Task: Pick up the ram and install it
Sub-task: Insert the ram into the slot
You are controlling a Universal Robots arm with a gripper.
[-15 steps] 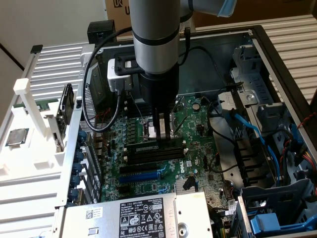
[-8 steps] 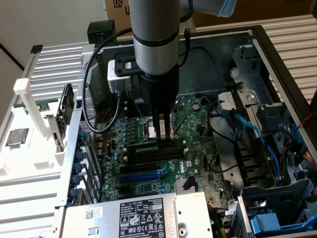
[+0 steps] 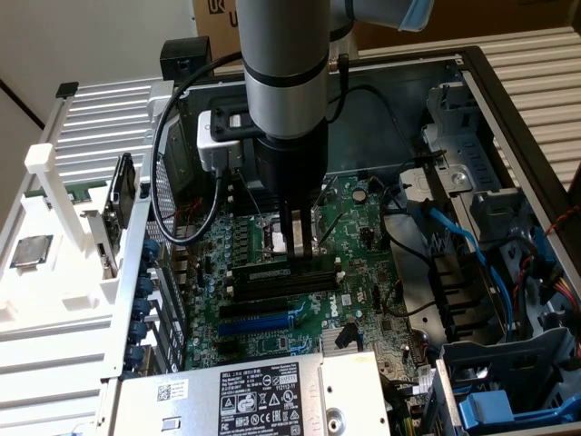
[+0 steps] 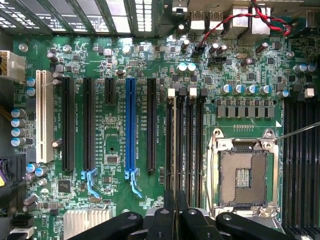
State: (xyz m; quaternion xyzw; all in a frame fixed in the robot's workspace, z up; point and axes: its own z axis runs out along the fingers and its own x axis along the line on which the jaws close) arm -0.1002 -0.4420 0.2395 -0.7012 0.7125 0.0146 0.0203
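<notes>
The ram, a narrow green and black stick, is in my gripper at the memory slots inside the computer case. My gripper hangs inside the open case above the motherboard, holding the ram and just over the black memory slots. In the wrist view the gripper has its two black fingers pressed close together, with the thin edge of the ram showing between them. The memory slots run straight out from the fingertips, beside the bare processor socket.
A square silver processor chip lies on the white tray by the rack. Inside the case, a power supply sits at the near edge, and blue and black cables and drive bays crowd the exterior view's right. Expansion slots lie on one side of the memory slots.
</notes>
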